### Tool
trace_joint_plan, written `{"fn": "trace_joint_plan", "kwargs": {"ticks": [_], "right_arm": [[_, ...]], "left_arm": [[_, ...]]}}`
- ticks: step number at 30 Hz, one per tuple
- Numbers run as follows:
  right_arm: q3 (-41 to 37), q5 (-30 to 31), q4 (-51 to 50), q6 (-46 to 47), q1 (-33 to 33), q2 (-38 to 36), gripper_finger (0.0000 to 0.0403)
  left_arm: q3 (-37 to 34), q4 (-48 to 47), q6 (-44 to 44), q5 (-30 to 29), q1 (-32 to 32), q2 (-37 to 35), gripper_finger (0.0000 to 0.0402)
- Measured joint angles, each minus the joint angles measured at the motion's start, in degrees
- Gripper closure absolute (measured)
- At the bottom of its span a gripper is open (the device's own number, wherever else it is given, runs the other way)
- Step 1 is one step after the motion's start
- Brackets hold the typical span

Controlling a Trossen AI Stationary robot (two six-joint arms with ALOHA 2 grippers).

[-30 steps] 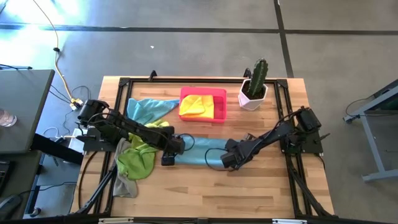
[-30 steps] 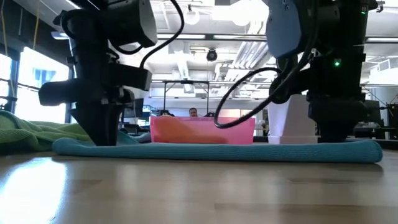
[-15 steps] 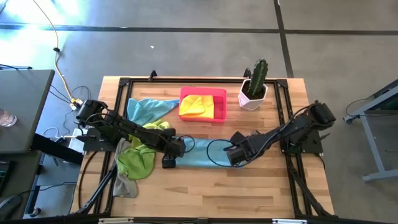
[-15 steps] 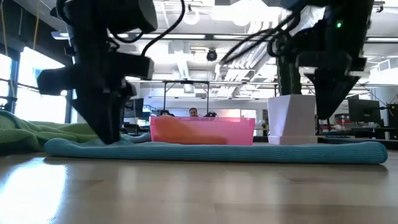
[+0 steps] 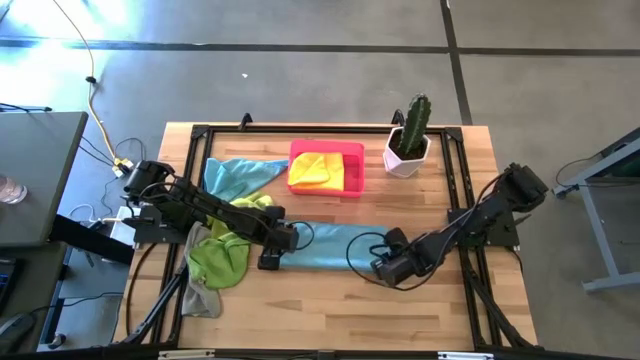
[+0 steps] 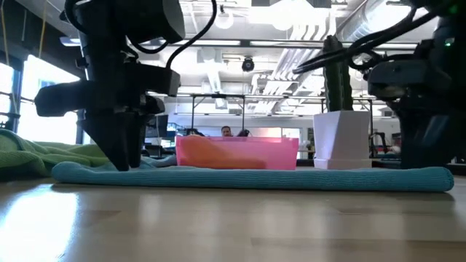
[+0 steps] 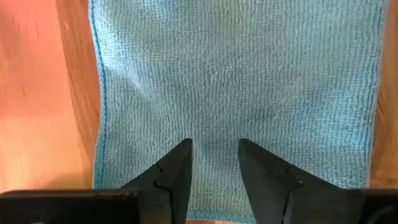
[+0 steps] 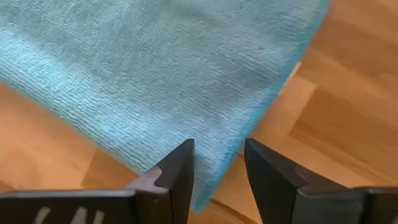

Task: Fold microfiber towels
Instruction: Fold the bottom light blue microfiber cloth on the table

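A light blue towel (image 5: 330, 245) (image 6: 255, 177) lies flat as a long strip across the middle of the table. My left gripper (image 5: 268, 260) (image 7: 214, 162) points down over the strip's left end (image 6: 73, 172). It is open, with towel showing in the gap. My right gripper (image 5: 385, 270) (image 8: 219, 162) points down at the strip's right end, over its near edge by a corner (image 8: 311, 18). It is open too. A lime green towel (image 5: 220, 255) lies bunched at the left. My left gripper has its open fingertips (image 7: 180, 155) low over the towel's left end; I cannot tell whether they touch it. My right gripper has its fingertips (image 8: 180, 158) over the towel's near edge; whether they touch it does not show either.
A pink tray (image 5: 352, 170) holding a yellow towel (image 5: 312, 172) stands at the far middle, with a cactus in a white pot (image 5: 408, 140) to its right. Another light blue towel (image 5: 235, 175) lies far left. A grey towel (image 5: 200, 298) lies near left. Bare wood lies along the near edge.
My right gripper has shifted a little toward the table's near edge, still over the towel's near edge. Its wrist has rolled about as it went. The light blue towel has stayed flat on the table.
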Motion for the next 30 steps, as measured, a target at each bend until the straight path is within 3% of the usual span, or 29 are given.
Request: {"fn": "trace_joint_plan", "kwargs": {"ticks": [8, 21, 30], "right_arm": [[-0.48, 1.06, -1.46, -3.17, -0.02, 0.00, 0.0269], [-0.41, 1.86, -1.80, 0.69, -3.08, 0.56, 0.0267], [-0.39, 1.17, -1.86, 0.87, -5.43, 0.81, 0.0189]], "left_arm": [[0.33, -0.26, -1.20, 3.71, 0.06, 2.66, 0.0280], [0.44, 0.85, -9.05, 6.67, -4.28, 4.35, 0.0280], [0.37, 0.92, -9.40, 7.95, -5.62, 4.35, 0.0280]]}}
